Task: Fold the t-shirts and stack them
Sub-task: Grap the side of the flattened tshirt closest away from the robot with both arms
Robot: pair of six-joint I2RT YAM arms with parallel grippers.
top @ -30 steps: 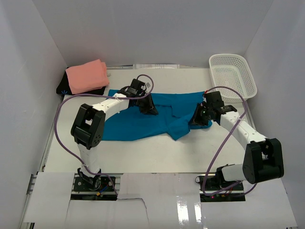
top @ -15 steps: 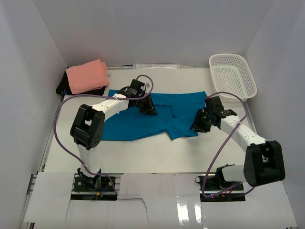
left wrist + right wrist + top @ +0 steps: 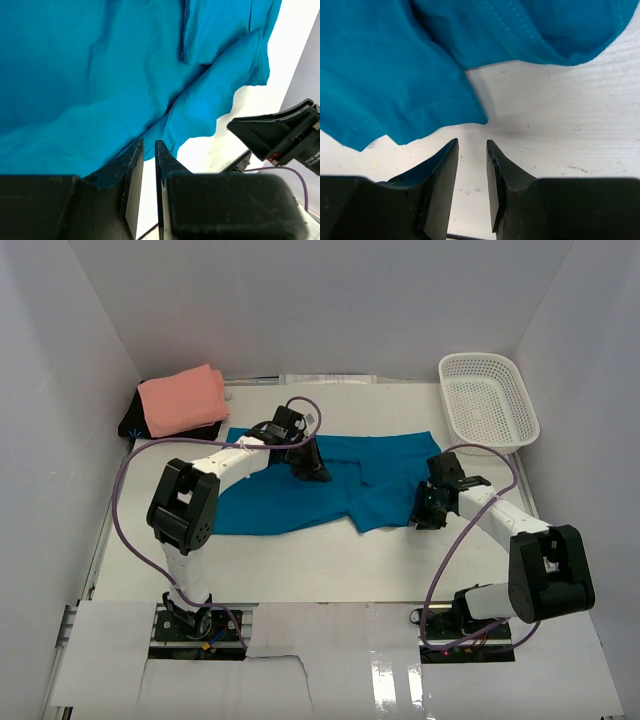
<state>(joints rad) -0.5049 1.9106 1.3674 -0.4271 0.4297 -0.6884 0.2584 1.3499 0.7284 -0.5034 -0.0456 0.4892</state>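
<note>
Count: two t-shirts, one basket, two grippers. The teal-blue cloth t-shirt [image 3: 290, 495] lies spread across the middle of the white table [image 3: 330, 565], and the salmon-pink cloth t-shirt [image 3: 183, 398] sits folded at upper left on a flat black object [image 3: 131, 426]. The white plastic mesh basket [image 3: 488, 398] stands at upper right, apart from both shirts. The left gripper [image 3: 318, 472] hovers over the teal shirt near its centre. In the left wrist view its jaws are only narrowly parted at a cloth edge, and I cannot tell whether fabric is pinched. The right gripper [image 3: 424, 514] sits just off the shirt's lower right edge. In the right wrist view its fingers [image 3: 496, 170] stand apart over bare table, holding nothing. Change against a second ago: the right gripper was then clamped on the bunched right end of the shirt. It has since let go and drawn back toward the lower right, and that end lies flatter. The left arm is unmoved.
</note>
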